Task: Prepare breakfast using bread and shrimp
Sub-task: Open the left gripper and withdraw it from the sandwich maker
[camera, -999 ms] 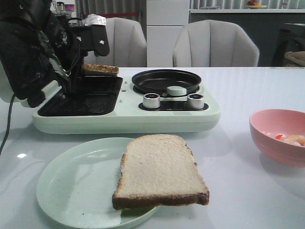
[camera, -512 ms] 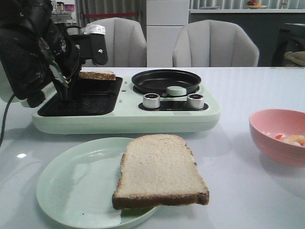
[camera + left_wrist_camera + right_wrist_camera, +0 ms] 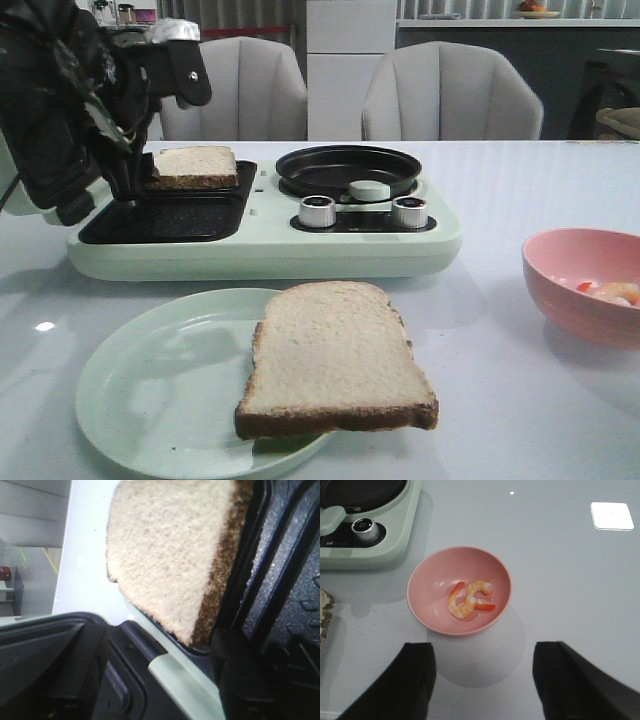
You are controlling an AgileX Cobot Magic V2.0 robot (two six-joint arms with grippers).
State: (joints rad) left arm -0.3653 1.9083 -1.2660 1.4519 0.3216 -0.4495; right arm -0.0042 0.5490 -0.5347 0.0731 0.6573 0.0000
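One bread slice (image 3: 192, 166) rests tilted against the far edge of the black griddle tray (image 3: 180, 215); it also shows in the left wrist view (image 3: 170, 555). My left gripper (image 3: 133, 186) hovers at the tray's left end, jaws apart and off the slice (image 3: 165, 690). The second bread slice (image 3: 335, 360) lies on the pale green plate (image 3: 150, 390) at the front. The shrimp (image 3: 467, 600) lie in the pink bowl (image 3: 427, 587), which is at the right in the front view (image 3: 585, 285). My right gripper (image 3: 485, 680) is open and empty above the table beside the bowl.
The pale green breakfast maker (image 3: 260, 250) holds a black round pan (image 3: 350, 170) and two silver knobs (image 3: 318, 211); its corner shows in the right wrist view (image 3: 370, 550). Two grey chairs (image 3: 450, 95) stand behind the table. The left arm's bulk (image 3: 50, 110) overhangs the maker's left end.
The bread slice went down from the left gripper onto the far side of the griddle tray and now leans there with its face showing. The left arm lifted and shifted left.
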